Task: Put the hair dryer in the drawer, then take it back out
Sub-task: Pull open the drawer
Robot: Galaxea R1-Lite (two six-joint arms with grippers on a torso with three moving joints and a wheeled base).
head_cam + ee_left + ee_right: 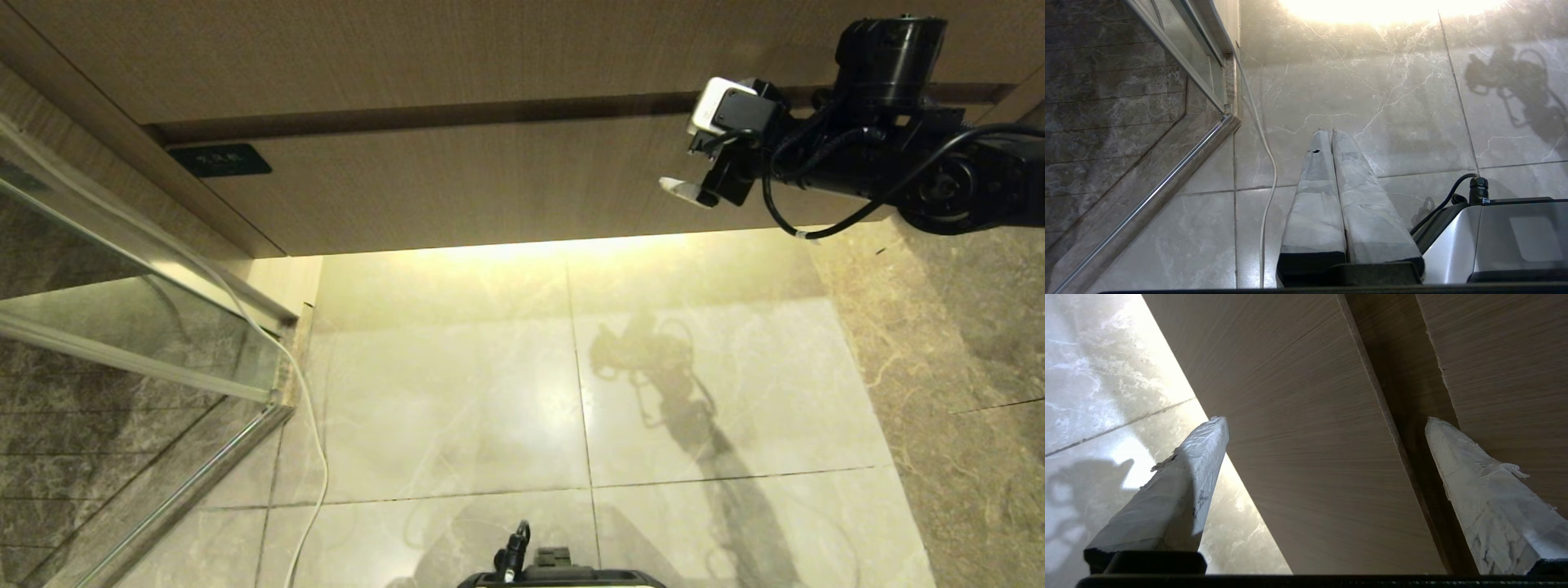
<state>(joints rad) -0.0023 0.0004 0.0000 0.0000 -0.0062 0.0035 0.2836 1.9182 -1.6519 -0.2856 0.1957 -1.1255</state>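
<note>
Drawer [457,184] is closed flush, hair dryer nowhere visible. Right gripper [1327,420] is spread wide, empty, near the drawer's right end by its top edge. Left gripper [1331,132], pressed together, hangs over open floor [457,384].

Black cabled arm [898,155], white-wrapped fingers [1180,486]

Only one bit of writing anywhere: a small dark label [220,160] on the left end of the drawer [457,184] front, with pale characters too tiny and blurry to read.
</note>
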